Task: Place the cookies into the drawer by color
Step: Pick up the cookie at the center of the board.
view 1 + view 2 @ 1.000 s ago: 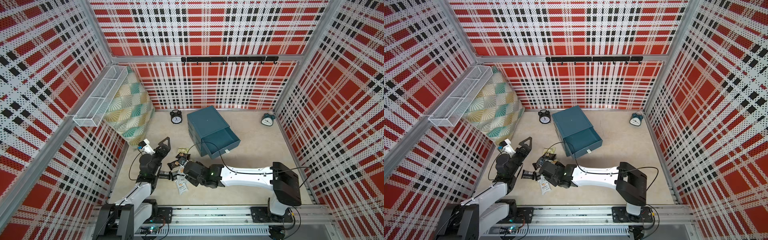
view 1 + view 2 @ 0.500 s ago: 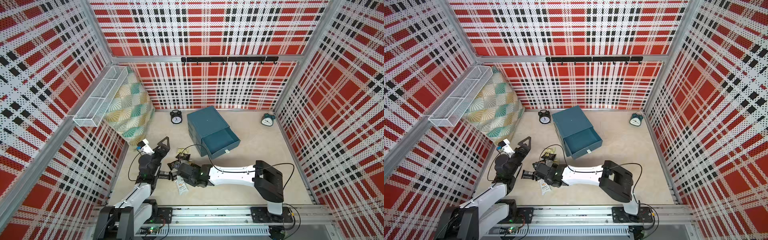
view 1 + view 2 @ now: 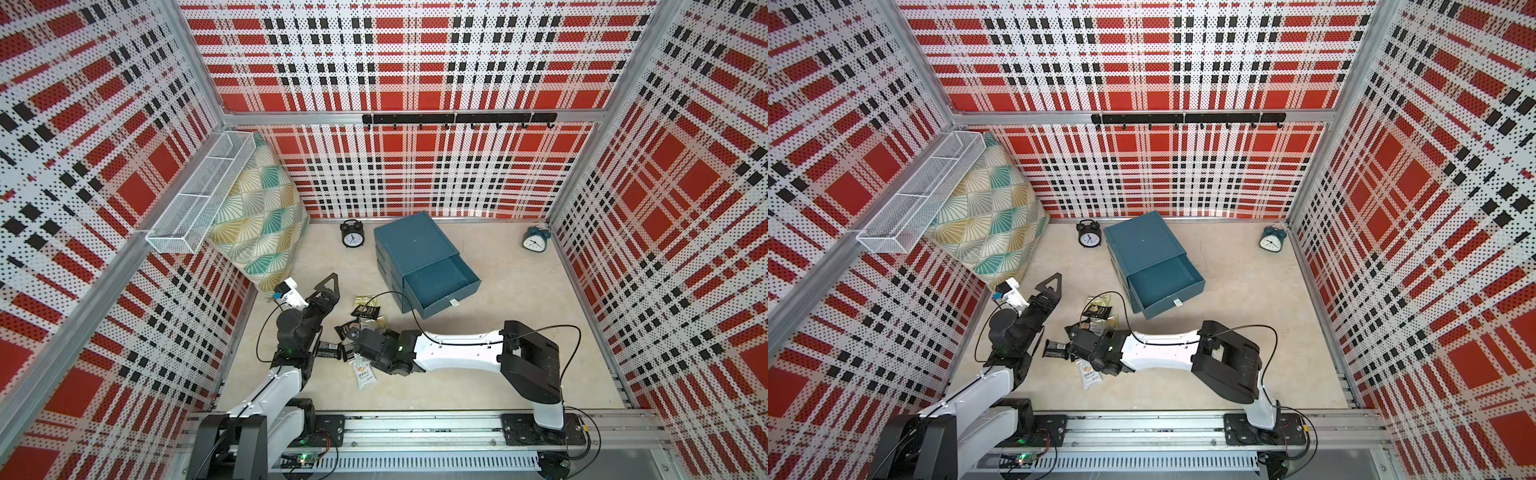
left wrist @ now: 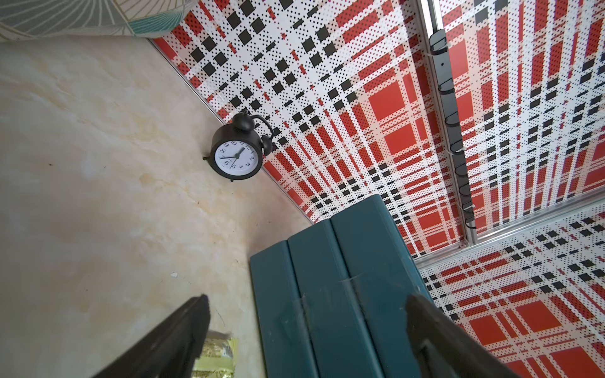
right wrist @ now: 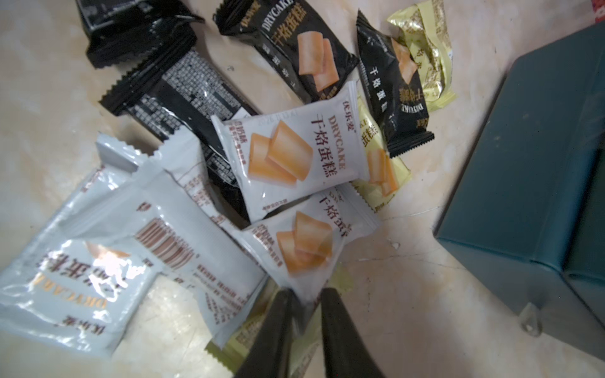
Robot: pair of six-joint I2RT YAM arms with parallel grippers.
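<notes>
While the left gripper [image 4: 306, 297] hangs with its jaws spread wide and empty near the teal drawer cabinet [image 3: 415, 245], the right gripper [image 5: 304, 304] pinches the sealed end of a white cookie packet [image 5: 304, 248]. That packet lies in the heap of white, black and yellow cookies [image 3: 368, 313] on the beige table [image 3: 481, 391], just beside the cabinet, where one drawer [image 3: 440, 282] stands pulled out.

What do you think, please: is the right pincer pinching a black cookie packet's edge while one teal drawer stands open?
Not quite: the packet is white, not black. The right wrist view shows the right pincer pinching a white packet at its edge. One teal drawer does stand open.
</notes>
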